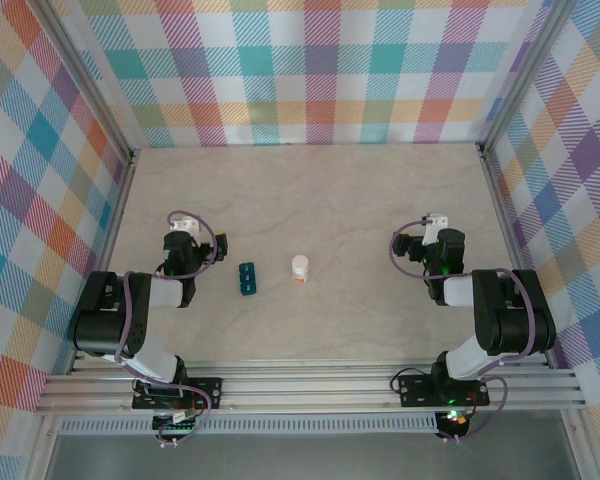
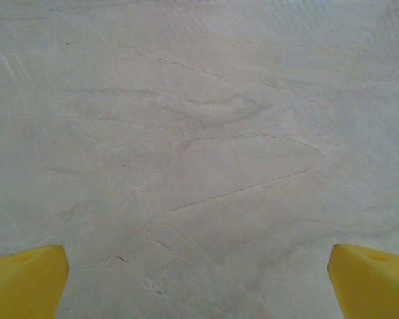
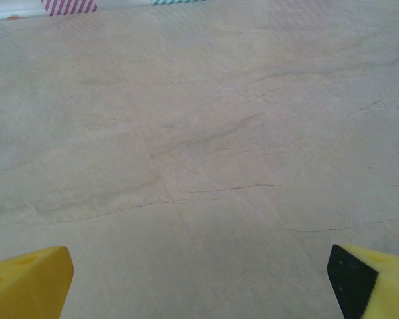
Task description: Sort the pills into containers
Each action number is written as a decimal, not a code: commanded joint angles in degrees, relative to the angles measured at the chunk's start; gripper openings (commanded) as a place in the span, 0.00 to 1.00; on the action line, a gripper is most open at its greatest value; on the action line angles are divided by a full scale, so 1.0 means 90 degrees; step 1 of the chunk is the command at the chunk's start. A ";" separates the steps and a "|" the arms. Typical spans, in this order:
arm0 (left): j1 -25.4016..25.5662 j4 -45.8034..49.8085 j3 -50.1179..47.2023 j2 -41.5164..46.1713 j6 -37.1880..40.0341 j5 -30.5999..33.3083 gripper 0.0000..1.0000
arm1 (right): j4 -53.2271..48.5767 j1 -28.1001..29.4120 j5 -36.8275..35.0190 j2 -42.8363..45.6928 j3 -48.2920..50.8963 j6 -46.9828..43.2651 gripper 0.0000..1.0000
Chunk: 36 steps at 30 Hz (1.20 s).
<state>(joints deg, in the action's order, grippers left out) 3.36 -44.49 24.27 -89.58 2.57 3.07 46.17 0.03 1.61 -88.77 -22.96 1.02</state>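
The left gripper (image 2: 198,282) and right gripper (image 3: 199,282) hang low over the marbled table (image 1: 330,190), yellow fingers (image 2: 23,282) spread wide and holding nothing. Between them (nearer the left one) lies the teal strip of containers (image 1: 248,278), with a white bottle (image 1: 300,269) standing near its right side.

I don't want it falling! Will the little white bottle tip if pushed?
Probably: the white bottle stands upright and small, so a push may topple it. It looks round, so it would likely roll on the smooth table.
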 commanded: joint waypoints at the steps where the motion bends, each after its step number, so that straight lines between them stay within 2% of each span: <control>1: 0.0043 -0.0011 0.0067 0.0007 -0.0051 0.0060 1.00 | 0.0045 -0.0025 0.0108 0.0093 -0.0115 -0.0057 0.99; 26: 0.0015 0.0007 0.0082 0.0047 -0.0061 -0.0042 1.00 | 0.0045 -0.0025 0.0096 0.0098 -0.0125 -0.0064 0.99; 27: 0.0008 0.0421 0.0289 0.0173 -0.0004 -0.0141 1.00 | 0.0042 -0.0008 -0.0054 0.0122 -0.0127 -0.0017 0.99; 29: 0.0056 0.1392 0.0763 0.0308 0.0052 -0.0131 1.00 | -0.0584 0.0042 -0.0724 0.0496 -0.0272 0.0195 0.99; 31: 0.0103 0.1510 0.0770 0.0415 0.0117 -0.0143 1.00 | -0.1233 0.0045 -0.0824 0.0909 -0.0446 0.0215 0.99; 36: 0.0207 0.2018 0.0865 0.0991 -0.0002 0.0409 1.00 | -0.2532 0.0040 -0.1116 0.2022 -0.0719 0.0512 0.99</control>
<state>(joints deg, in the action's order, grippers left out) 4.38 -31.44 30.35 -84.18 2.61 3.92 31.88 0.23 -5.67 -74.83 -26.68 3.05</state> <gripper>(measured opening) 0.998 0.990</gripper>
